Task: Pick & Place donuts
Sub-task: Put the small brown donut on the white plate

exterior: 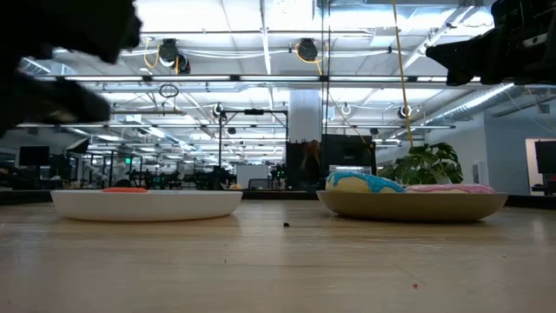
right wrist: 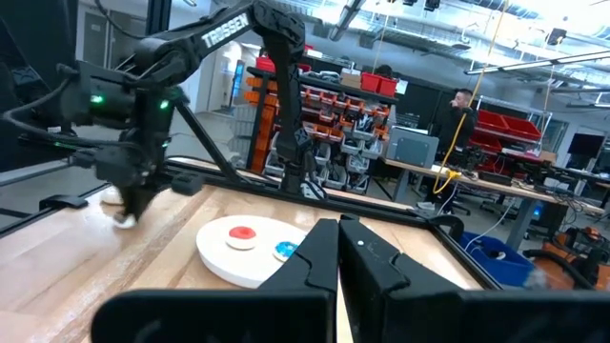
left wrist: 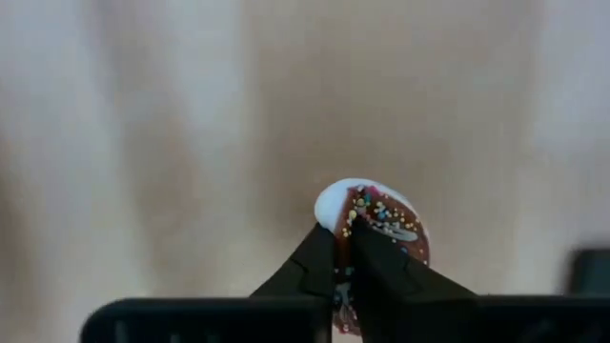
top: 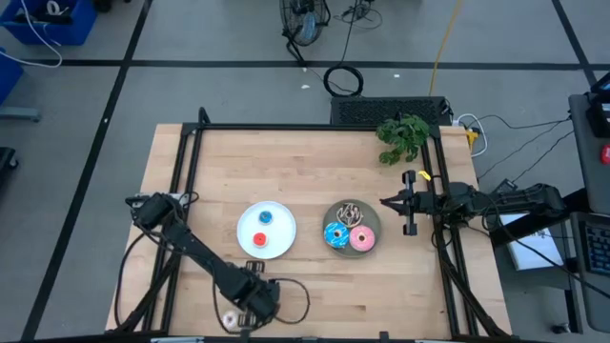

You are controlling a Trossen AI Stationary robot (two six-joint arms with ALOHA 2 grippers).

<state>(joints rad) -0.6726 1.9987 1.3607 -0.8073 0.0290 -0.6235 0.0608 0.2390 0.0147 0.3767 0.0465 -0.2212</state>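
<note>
Pale wooden tabletop (top: 315,162) lies under my left gripper (left wrist: 345,250), clenched on a tiny brown sprinkled toy donut (left wrist: 386,224) well away from the round white plate (top: 250,246), ready for lifting, while my right gripper (top: 389,202) waits shut beside the grey plate (top: 375,225).

Lighting even and bright overhead; ceiling strip lights glare white above the white plate (exterior: 146,203) in the low view. Left arm there reads as a black silhouette, out of focus. Left wrist view: table (left wrist: 143,143) blurred to soft bands behind the sharper tiny donut (left wrist: 381,221). High view: soft, faint shadows beside the grey plate (top: 372,221). Right wrist view: own fingers (right wrist: 315,267) blurred, background sharp.
</note>
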